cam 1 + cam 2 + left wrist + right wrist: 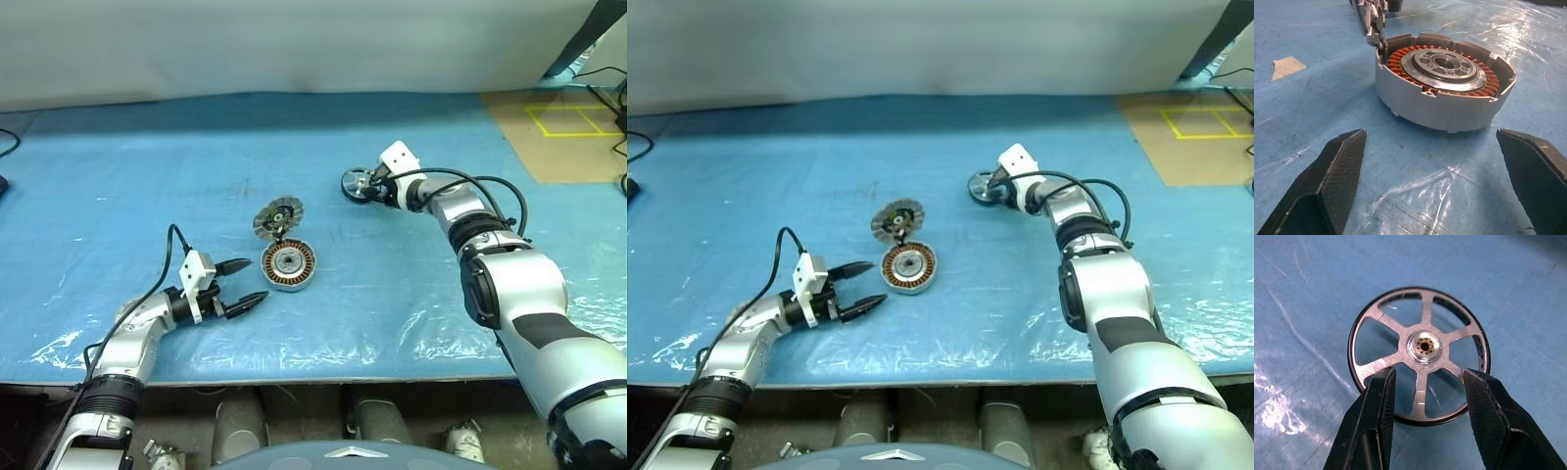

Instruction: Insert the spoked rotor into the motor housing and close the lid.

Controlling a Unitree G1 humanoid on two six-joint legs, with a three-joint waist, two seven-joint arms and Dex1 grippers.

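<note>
On the blue-covered tabletop the motor housing sits open, copper windings showing, with the lid tilted up from its far edge; in the left wrist view the lid is cut off, only its hinge end visible. The left tool rests just beside the housing, fingers spread wide and empty. Well apart, the right tool sits partly open at the spoked rotor, fingertips overlapping its near rim; whether they grip it cannot be told.
</note>
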